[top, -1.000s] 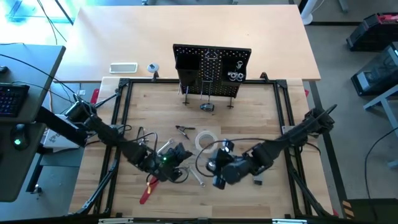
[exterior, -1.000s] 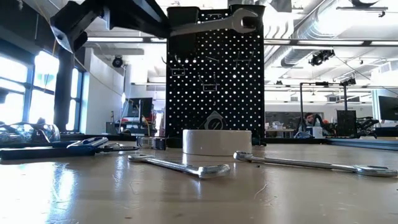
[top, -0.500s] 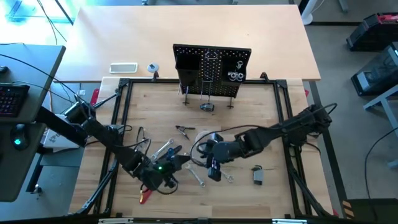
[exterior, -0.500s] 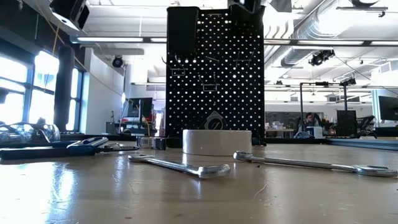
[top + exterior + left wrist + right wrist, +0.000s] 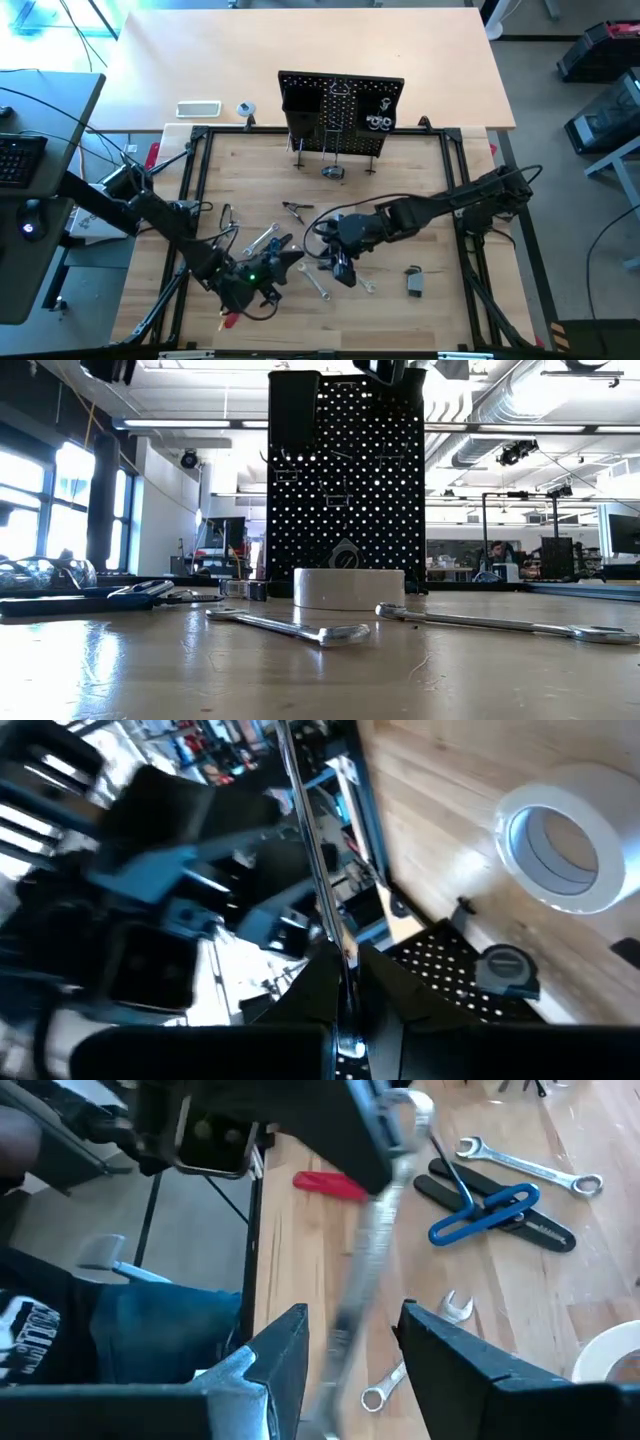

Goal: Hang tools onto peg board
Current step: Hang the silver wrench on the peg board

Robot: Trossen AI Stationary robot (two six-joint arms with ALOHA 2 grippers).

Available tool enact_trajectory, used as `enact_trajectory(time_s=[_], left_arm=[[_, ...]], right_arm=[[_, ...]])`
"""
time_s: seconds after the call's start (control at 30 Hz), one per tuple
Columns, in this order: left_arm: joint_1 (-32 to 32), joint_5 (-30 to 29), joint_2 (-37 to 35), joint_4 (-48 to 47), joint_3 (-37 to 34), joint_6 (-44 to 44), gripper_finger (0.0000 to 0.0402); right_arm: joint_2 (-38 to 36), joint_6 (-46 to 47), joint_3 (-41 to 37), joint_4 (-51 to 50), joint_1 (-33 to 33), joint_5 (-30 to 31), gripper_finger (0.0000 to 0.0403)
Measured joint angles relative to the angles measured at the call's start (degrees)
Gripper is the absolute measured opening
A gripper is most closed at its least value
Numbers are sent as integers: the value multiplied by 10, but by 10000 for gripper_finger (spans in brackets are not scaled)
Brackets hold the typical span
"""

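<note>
Wrench (image 5: 362,1280) in the right wrist view is smeared by blur, ends cut off. Peg board (image 5: 346,480) top is visible in low view; grippers can't be made out there.

Both arms were dark, jointed tubes with loose black cables looping off them. Left gripper (image 5: 262,272) — a small green light glowed on its wrist. Right gripper (image 5: 350,1342) — flat, matte black, blocky, square-edged fingers.

Some lettering shows on a dark shirt
</note>
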Motion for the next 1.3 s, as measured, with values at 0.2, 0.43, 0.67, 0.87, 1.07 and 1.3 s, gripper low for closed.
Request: enact_trajectory(time_s=[0.2,0.43,0.67,0.87,1.07,1.3], left_arm=[[-5,2,0,44,0,45,12],[3,17,0,71,0,86,12],[9,32,0,103,0,123,12],[14,33,0,110,0,126,12],[19,35,0,113,0,133,12],[20,36,0,111,0,131,17]], right_arm=[[0,11,0,8,-1,-17,154],[0,31,0,40,-1,-56,153],[0,36,0,40,0,-71,153],[0,29,0,40,0,-72,122],[4,21,-1,31,-1,-72,33],[4,7,-2,20,-2,-63,22]])
